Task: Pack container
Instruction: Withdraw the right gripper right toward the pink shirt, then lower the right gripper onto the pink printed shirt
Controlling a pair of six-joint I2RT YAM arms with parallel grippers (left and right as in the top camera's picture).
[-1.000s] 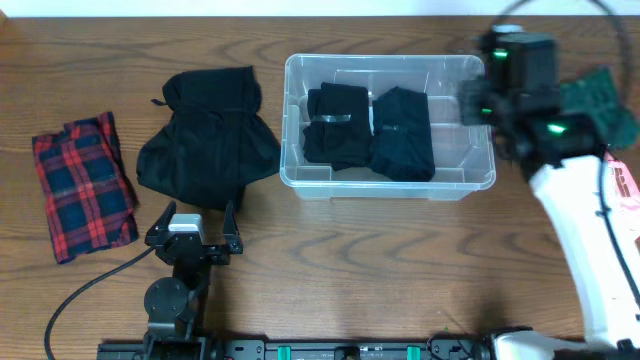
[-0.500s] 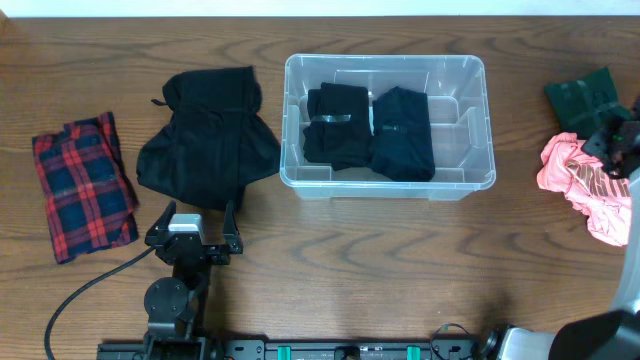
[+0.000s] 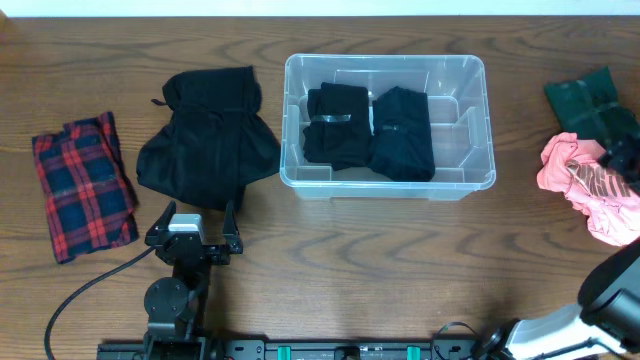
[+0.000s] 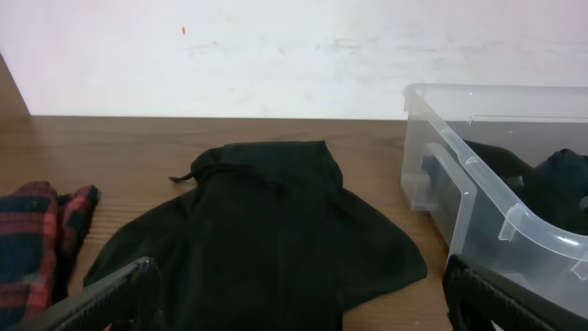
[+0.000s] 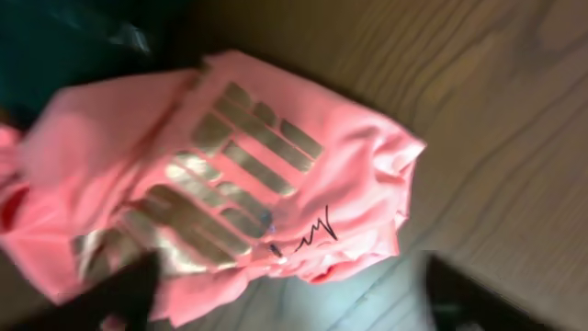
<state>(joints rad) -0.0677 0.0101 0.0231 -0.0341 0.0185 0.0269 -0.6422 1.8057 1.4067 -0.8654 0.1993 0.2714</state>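
Overhead, 12 o'clock = far edge. The container (image 3: 462,132) sits on the counter (image 3: 400,270) just toward 12 o'clock from the middle, upright, lid off. Two folded black garments lie inside, side by side and touching: one on the 9 o'clock side (image 3: 337,125), one at 3 o'clock of it (image 3: 404,135). The 3 o'clock end of the container floor is bare.

At 9 o'clock of the container, just beside its wall, a loose black garment (image 3: 208,135) lies in a heap. Further toward 9 o'clock, apart from it, is a folded red-and-blue plaid shirt (image 3: 82,185).

My left gripper (image 3: 199,212) is at 6 o'clock of the black heap, its fingers spread wide with nothing between them. The left wrist view shows both fingers (image 4: 110,299) low in the corners, the black garment (image 4: 257,239) ahead, the plaid shirt (image 4: 32,239) at 9 o'clock and the container (image 4: 478,198) at 3 o'clock.

Well apart at 3 o'clock of the container lies a crumpled pink shirt (image 3: 590,185), with a dark green garment (image 3: 585,97) touching it at 12 o'clock. My right gripper (image 3: 622,158) hangs over the two. The right wrist view is blurred: the pink shirt (image 5: 211,184) with metallic stripes fills it, the fingers (image 5: 129,294) are dark smears set wide apart, gripping nothing.
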